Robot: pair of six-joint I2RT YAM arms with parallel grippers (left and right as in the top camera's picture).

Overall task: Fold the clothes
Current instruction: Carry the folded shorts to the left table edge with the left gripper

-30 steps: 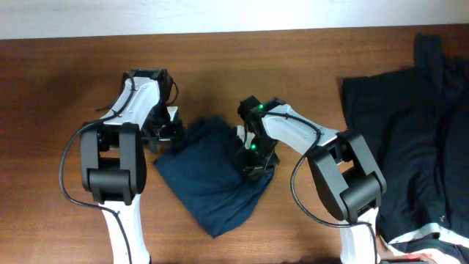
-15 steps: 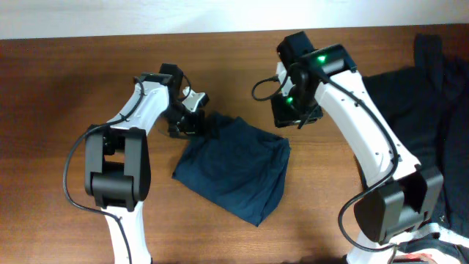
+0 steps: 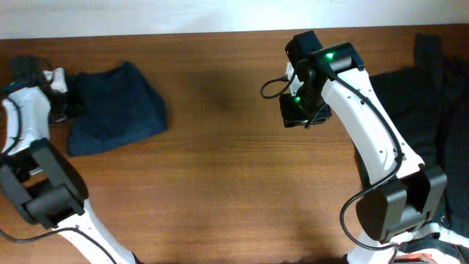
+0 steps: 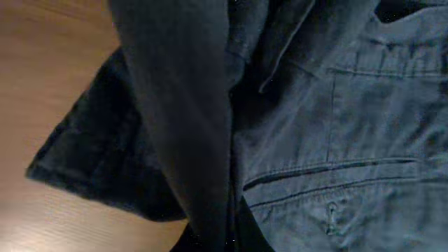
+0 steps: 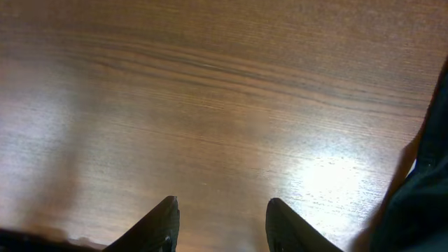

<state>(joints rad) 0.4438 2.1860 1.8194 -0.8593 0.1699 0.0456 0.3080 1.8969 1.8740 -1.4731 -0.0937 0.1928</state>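
A folded dark blue garment (image 3: 113, 110) lies at the table's back left. My left gripper (image 3: 62, 105) is at its left edge. In the left wrist view the denim-like cloth (image 4: 336, 140) with a back pocket fills the frame, and a dark fold (image 4: 189, 126) runs down into my left gripper (image 4: 224, 241), which is shut on it. My right gripper (image 3: 301, 111) hovers over bare wood right of centre. It is open (image 5: 220, 213), and nothing lies between its black fingertips (image 5: 166, 218).
A heap of dark, unfolded clothes (image 3: 421, 132) covers the right side of the table, and its edge shows at the right of the right wrist view (image 5: 427, 189). The brown wooden table (image 3: 220, 169) lies bare between the two arms.
The blue garment has gone from the table's middle to the back left along with my left gripper, which has shut. My right gripper has lifted off the garment and now hovers right of centre.
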